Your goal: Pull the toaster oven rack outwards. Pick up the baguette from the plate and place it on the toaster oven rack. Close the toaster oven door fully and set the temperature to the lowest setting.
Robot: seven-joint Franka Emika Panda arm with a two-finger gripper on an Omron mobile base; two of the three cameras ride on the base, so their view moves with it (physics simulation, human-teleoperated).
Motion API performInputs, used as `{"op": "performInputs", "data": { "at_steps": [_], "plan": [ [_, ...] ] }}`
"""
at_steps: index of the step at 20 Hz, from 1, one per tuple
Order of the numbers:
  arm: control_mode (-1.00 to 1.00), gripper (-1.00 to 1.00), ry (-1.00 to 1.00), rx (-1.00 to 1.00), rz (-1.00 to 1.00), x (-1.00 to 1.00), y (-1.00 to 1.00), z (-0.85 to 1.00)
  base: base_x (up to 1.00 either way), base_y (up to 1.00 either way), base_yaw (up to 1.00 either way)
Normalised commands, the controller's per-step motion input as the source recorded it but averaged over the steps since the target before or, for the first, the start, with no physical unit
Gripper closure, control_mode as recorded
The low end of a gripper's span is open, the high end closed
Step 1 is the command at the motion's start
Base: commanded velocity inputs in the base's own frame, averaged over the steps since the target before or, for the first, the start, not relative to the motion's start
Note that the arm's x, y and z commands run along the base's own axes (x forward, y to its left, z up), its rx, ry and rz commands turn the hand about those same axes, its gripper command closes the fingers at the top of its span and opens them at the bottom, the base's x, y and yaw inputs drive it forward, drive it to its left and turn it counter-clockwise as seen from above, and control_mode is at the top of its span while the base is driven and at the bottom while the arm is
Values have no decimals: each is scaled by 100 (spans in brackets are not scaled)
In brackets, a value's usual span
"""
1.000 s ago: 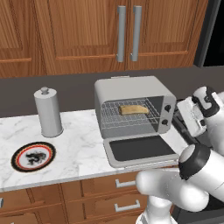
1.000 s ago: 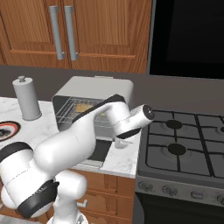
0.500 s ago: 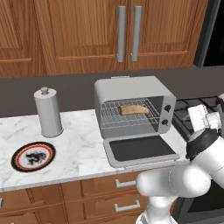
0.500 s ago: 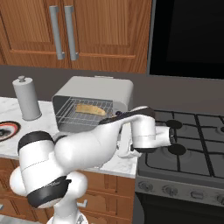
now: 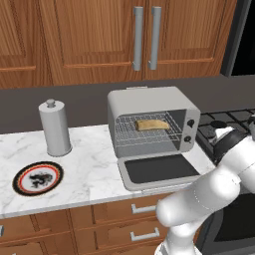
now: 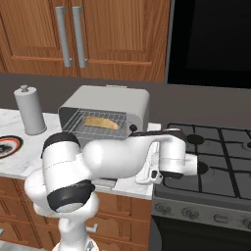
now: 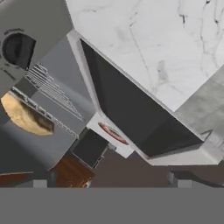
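With the baguette (image 5: pixel 152 124) already lying on the toaster oven rack (image 5: pixel 147 133) at the centre of the left base view, the step you face appears to be closing the toaster oven door (image 5: pixel 155 170), which lies folded flat on the marble counter (image 5: pixel 89 169) just below the toaster oven (image 5: pixel 149 102). The gripper sits out past the right side of the oven, near the stove (image 6: pixel 215 147) at the right of the right base view; its jaws stand fully spread and nothing is held. Bring the fingers under the door's free front edge, where the handle bar runs, and lift in an arc about the hinge, not straight up; follow through until the panel seats flush. Keep clear of the two dark knobs (image 5: pixel 189 131) on the oven's right front, which you need next. The plate (image 5: pixel 38 177) sits empty at lower left, near a grey canister (image 5: pixel 55 128). No brand, label or legible writing can be made out.
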Motion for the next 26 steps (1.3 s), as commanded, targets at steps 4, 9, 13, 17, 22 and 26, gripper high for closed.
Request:
{"op": "performInputs", "data": {
  "at_steps": [4,9,13,17,22,26],
  "plan": [
    [-100,-100,0,0,-2,-14,15,-39,0,0,0],
    [-100,-100,0,0,-10,-20,50,-35,0,0,0],
    [-100,-100,0,0,-21,-22,37,-31,0,0,0],
    [-100,-100,1,0,-29,-33,11,-25,0,0,0],
    [-100,-100,16,0,-25,-34,1,-5,0,0,0],
    [-100,-100,17,0,-19,-11,8,-1,0,0,0]
  ]
}}
